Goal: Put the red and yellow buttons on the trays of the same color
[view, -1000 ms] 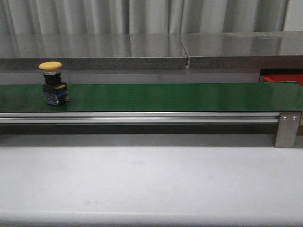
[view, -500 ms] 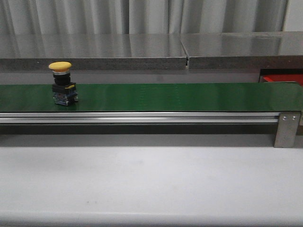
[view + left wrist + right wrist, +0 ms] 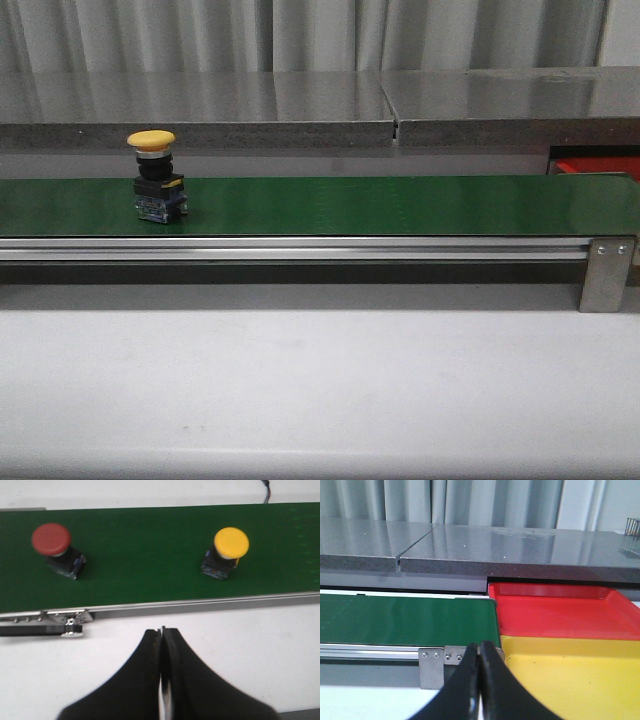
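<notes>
The yellow button has ridden rightward along the green belt since a second ago, a red button trailing it. Both our jaws are pressed together, empty; the right waits near the red tray and yellow tray while the left moves above the belt.

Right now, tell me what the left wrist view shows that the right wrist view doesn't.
Only the left wrist view shows the red-capped button, the yellow-capped button and the shut left gripper. Only the right wrist view shows the flat red tray, the yellow tray and the shut right gripper. Both show the long green belt.
</notes>
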Action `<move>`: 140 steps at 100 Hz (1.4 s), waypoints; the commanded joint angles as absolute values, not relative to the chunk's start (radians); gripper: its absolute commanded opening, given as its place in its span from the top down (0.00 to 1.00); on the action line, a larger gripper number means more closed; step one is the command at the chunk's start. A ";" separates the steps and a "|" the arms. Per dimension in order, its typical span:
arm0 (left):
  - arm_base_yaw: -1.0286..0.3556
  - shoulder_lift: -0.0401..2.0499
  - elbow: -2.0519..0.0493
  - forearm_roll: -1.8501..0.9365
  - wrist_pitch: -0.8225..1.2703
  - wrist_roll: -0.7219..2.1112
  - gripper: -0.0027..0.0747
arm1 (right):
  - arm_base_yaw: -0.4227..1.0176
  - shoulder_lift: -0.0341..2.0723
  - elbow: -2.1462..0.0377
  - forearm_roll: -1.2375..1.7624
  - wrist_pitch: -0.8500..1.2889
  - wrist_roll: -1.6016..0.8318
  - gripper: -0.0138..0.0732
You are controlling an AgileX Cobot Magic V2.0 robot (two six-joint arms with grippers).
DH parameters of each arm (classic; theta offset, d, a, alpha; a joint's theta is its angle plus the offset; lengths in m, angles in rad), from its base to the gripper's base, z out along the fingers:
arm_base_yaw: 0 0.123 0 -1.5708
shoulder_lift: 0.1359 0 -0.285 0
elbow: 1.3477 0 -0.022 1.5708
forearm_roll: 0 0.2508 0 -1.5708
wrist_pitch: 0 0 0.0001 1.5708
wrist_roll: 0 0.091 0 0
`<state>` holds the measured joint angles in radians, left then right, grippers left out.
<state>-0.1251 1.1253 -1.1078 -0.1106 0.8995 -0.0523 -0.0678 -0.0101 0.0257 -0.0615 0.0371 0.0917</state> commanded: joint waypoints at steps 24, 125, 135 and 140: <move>-0.096 0.802 -0.872 -0.071 0.747 -0.105 0.99 | -0.072 -0.028 0.004 -0.071 -0.035 0.091 0.98; -0.062 0.454 -0.650 -0.097 0.754 -0.105 0.99 | -0.072 -0.028 0.004 -0.071 -0.035 0.091 0.98; -0.062 0.454 -0.650 -0.097 0.754 -0.105 0.99 | -0.072 -0.028 0.004 -0.071 -0.035 0.091 0.98; -0.062 0.454 -0.650 -0.097 0.754 -0.105 0.99 | -0.072 -0.028 0.004 -0.071 -0.035 0.091 0.98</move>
<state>-0.0641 0.4501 -0.6251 -0.0855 0.8196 -0.0959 -0.0678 -0.0101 0.0257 -0.0615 0.0371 0.0917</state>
